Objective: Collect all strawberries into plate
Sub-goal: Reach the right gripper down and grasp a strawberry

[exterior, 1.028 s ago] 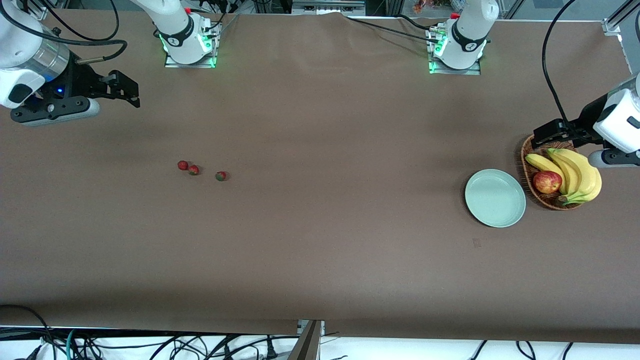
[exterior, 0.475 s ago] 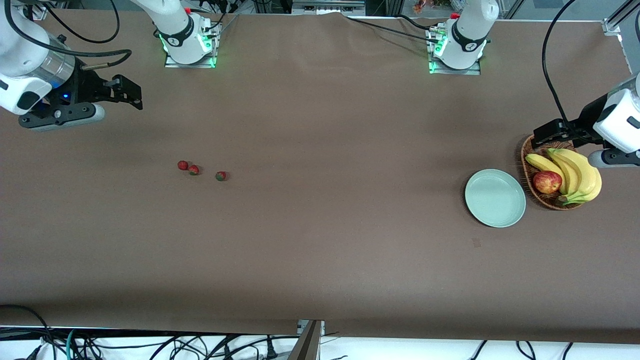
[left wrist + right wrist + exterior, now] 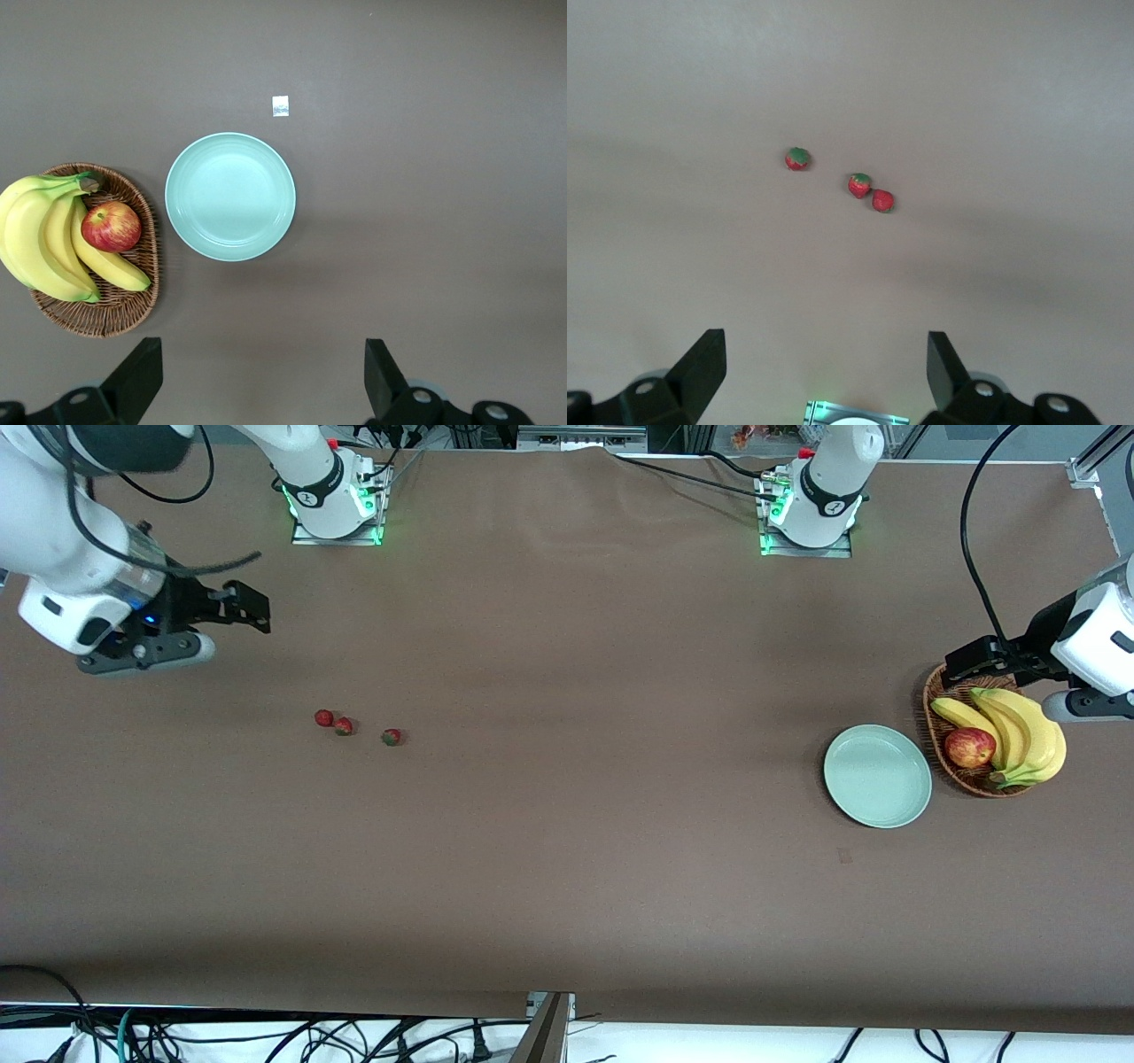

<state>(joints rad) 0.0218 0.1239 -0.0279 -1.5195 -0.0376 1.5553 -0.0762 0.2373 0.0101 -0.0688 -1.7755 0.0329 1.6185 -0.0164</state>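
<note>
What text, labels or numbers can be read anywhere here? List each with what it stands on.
None can be read.
Dark round marks on the arm bases: too small to read.
Small pale tag on the table beside the plate: shows no legible text.
Strawberries, basket, bananas, apple: no labels visible.

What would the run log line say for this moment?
strawberries: three on table, none in plate | right gripper: open, over table | left gripper: open, waits over basket
</note>
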